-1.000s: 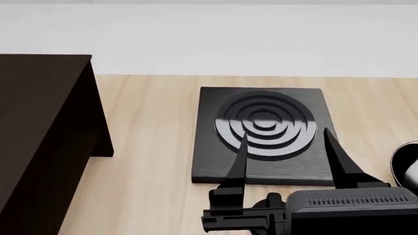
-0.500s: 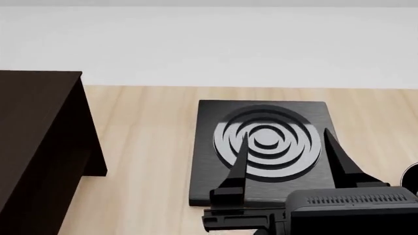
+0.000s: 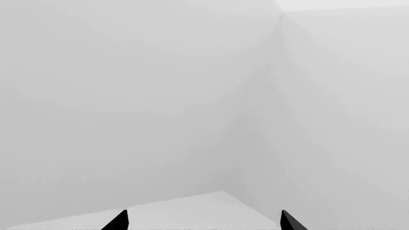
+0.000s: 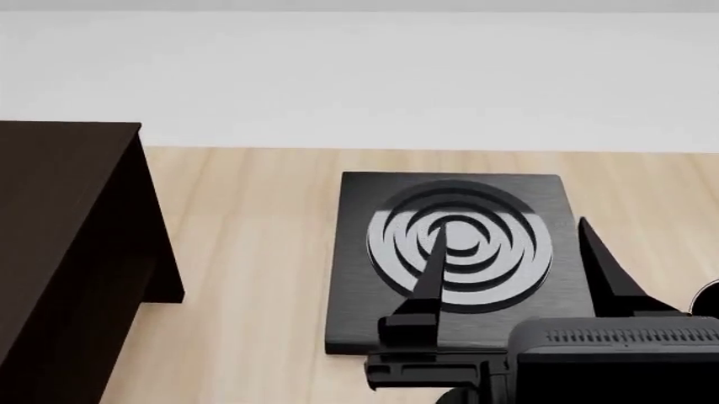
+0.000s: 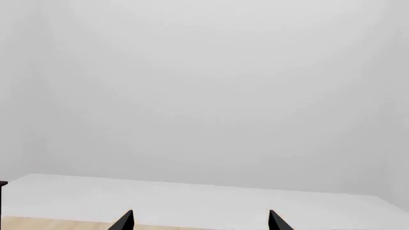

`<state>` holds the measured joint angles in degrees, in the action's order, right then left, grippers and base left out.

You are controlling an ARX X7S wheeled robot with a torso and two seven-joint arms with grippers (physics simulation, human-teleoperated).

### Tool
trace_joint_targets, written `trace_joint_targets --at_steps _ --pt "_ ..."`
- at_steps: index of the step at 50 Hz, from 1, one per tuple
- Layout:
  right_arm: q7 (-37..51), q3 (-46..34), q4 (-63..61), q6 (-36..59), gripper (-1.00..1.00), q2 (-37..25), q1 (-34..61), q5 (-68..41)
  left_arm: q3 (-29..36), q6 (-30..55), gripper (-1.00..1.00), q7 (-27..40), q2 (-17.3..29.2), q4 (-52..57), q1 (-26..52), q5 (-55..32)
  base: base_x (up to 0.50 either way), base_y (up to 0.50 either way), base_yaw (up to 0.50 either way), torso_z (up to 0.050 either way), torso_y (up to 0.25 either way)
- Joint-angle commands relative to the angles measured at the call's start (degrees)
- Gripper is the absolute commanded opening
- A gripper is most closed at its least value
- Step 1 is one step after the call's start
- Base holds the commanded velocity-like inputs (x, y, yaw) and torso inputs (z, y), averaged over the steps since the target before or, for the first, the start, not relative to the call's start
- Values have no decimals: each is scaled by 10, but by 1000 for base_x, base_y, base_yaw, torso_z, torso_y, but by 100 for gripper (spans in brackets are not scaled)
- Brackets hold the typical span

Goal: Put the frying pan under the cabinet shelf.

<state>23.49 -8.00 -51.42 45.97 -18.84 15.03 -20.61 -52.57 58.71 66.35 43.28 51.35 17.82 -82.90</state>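
Two black fingers of the right pincer stand spread wide and empty above the ringed slab on the tabletop. The left pincer shows only parted tips, gripping nothing. The cabinet stands at left; the pan's rim barely peeks at the right edge; no writing shows.

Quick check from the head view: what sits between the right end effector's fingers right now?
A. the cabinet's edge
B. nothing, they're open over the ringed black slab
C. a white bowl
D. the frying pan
B: the right end effector is spread open above the ringed slab, gripping nothing.
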Motion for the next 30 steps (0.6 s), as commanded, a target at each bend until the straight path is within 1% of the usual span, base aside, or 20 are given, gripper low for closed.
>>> trace_joint_targets --at_steps 1,5,8,9,13,14,16,18,25,30 --pt "11 30 -11 40 100 -10 19 -18 6 -2 100 -9 -6 -1 -4 10 0 0 0 0 0" --pt "14 44 -18 68 100 -19 36 -27 8 -4 100 -3 -2 -1 0 1 0 0 0 0 0" --pt "12 68 -18 73 100 -19 40 -40 -5 -8 100 -12 -4 9 -4 9 0 0 0 0 0" --pt "18 68 -21 89 100 -22 47 -40 -8 -9 100 -13 -5 8 -5 6 0 0 0 0 0" --pt "27 80 -23 115 100 -27 60 -46 4 -8 100 -14 -7 5 -3 11 0 0 0 0 0" --pt "26 94 -23 123 100 -24 62 -55 8 -8 100 -14 -9 5 -4 14 0 0 0 0 0" --pt "37 102 -27 155 100 -30 72 -59 15 -7 100 -16 -12 3 -3 18 0 0 0 0 0" --pt "44 127 -27 185 100 -27 82 -72 19 -7 100 -16 -12 3 -2 21 0 0 0 0 0" --pt "41 171 -14 212 100 -28 88 -93 25 -6 100 -13 -13 1 -2 27 0 0 0 0 0" --pt "52 212 -6 282 100 -30 125 -117 32 -5 100 -12 -13 1 -2 36 0 0 0 0 0"
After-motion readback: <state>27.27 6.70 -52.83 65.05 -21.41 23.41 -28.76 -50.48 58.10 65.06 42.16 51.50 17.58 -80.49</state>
